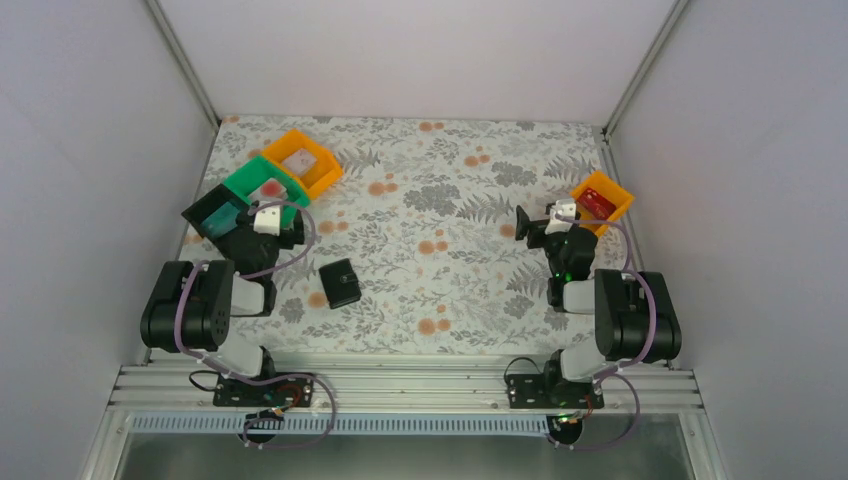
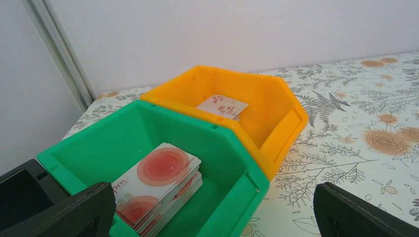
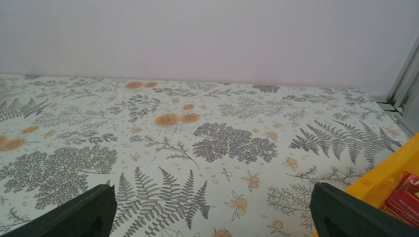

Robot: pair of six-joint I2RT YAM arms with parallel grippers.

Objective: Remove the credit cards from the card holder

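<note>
Spread wide and empty: left gripper [image 2: 212,217] and right gripper [image 3: 212,215]. Lies shut and flat on the table [image 1: 450,190], at 4 o'clock of the left gripper: card holder [image 1: 340,283]. Could skid away or stay folded if nipped from one side only.

Spread fingers [image 3: 74,213], orange bin [image 3: 383,177], perhaps cards [image 3: 406,200]

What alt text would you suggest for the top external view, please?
A closed black card holder lies on a floral table, near the left arm. An orange bin, green bin and black bin cluster far left; a second orange bin sits right.
</note>
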